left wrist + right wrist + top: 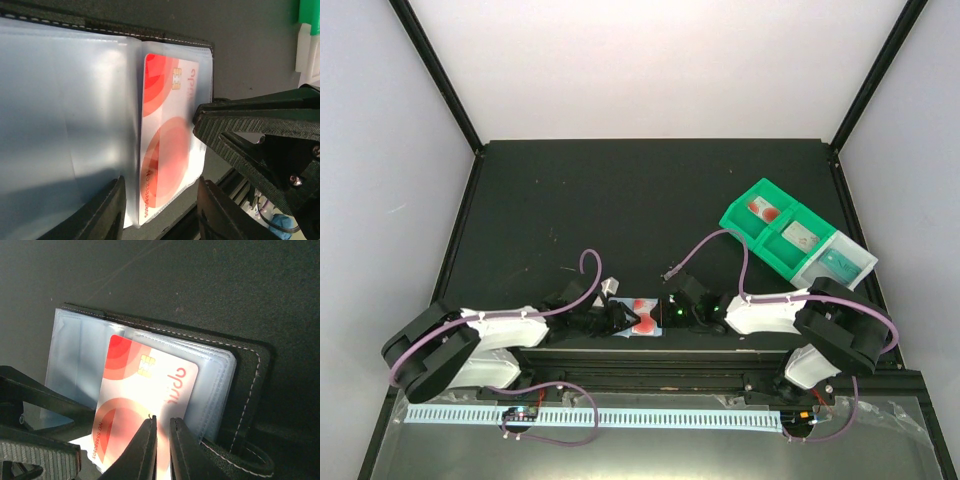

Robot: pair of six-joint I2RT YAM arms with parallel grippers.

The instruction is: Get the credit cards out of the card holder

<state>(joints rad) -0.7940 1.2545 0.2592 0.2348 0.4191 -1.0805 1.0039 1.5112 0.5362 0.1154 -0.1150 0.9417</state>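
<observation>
Top external: black table [620, 200]. The green tray [745, 215] sits at 2 o'clock from the card holder [625, 328], well apart. The holder lies at the near edge, between both arms.

Risks, as judged:
- The holder may lift or slide with the pull. The left gripper [160, 182] straddles its near edge, jaws part-open; whether it presses the holder down cannot be told.
- The clear pocket may drag on the white-and-red card [150, 385], flexing it or popping it out of a thin edge pinch.

Right wrist: the right gripper [163, 421] stands at 6 o'clock, jaws nearly together on the card's free edge. The card is partly out of the pocket. Its other end is tucked toward 1 o'clock, under the clear sleeves.
</observation>
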